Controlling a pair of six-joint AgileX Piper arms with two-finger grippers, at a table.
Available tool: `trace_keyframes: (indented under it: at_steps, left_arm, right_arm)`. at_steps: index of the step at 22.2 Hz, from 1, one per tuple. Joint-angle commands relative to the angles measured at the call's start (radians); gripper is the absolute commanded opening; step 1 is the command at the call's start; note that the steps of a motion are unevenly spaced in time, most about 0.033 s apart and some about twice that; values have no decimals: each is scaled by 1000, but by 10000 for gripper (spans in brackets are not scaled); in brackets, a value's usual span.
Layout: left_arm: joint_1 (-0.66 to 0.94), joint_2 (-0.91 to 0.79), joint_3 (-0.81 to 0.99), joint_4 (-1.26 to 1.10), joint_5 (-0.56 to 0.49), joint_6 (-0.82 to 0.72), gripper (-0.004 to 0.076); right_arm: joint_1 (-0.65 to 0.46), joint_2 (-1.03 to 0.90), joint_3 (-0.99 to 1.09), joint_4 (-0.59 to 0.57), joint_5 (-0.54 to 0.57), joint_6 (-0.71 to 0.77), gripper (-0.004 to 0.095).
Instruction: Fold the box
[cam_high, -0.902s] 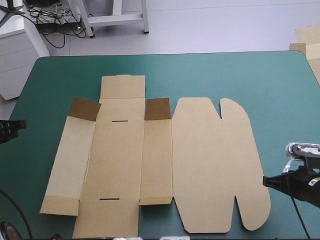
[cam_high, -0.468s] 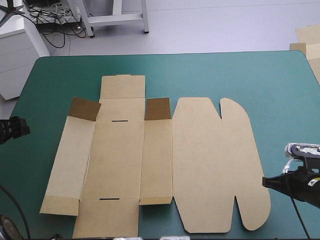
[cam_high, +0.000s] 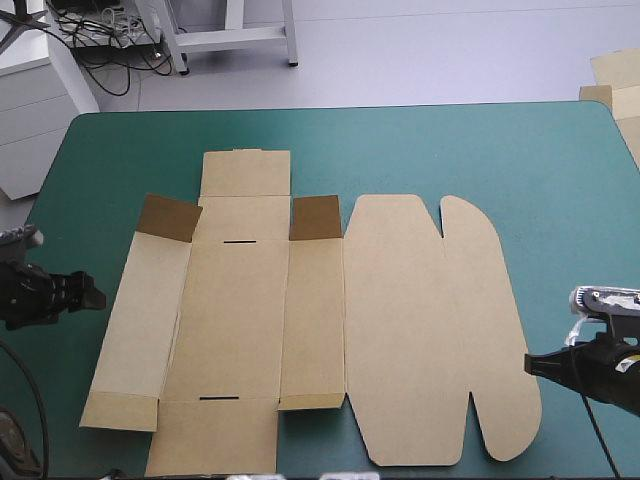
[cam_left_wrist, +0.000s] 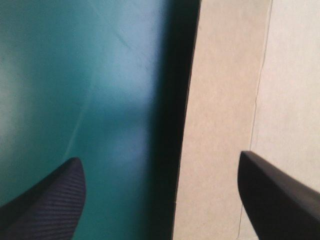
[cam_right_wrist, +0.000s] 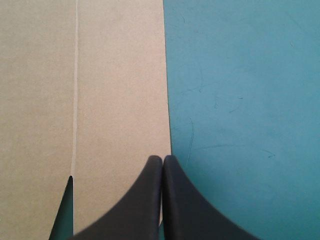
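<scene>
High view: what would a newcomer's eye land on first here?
The box, a large cut sheet of brown board lying flat across the middle of the teal-green cover. Next, the left gripper, open at the box's left edge, and the right gripper, shut at its right edge.

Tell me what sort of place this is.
Probably a robot workbench in a lab: a teal-green covered table, one brown box spread unfolded on it, and the left gripper and right gripper at either side of the board.
</scene>
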Motion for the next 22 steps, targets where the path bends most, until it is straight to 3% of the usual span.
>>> trace_keyframes:
  at_steps: [1, 12, 17, 22]
  left_arm:
    - [-7, -27, 52, -77, -14, 87, 580]
    - [-32, -27, 240, -204, -2, 217, 577]
    - [-130, -27, 242, -208, 60, 178, 571]
    - [-171, -27, 269, -190, 62, 109, 504]
  right_arm:
    - [1, -1, -24, 13, -40, -2, -20]
    - [1, -1, -24, 15, -48, -2, -20]
    - [1, -1, -24, 22, -44, -2, -20]
    - [1, -1, -24, 49, -42, -2, -20]
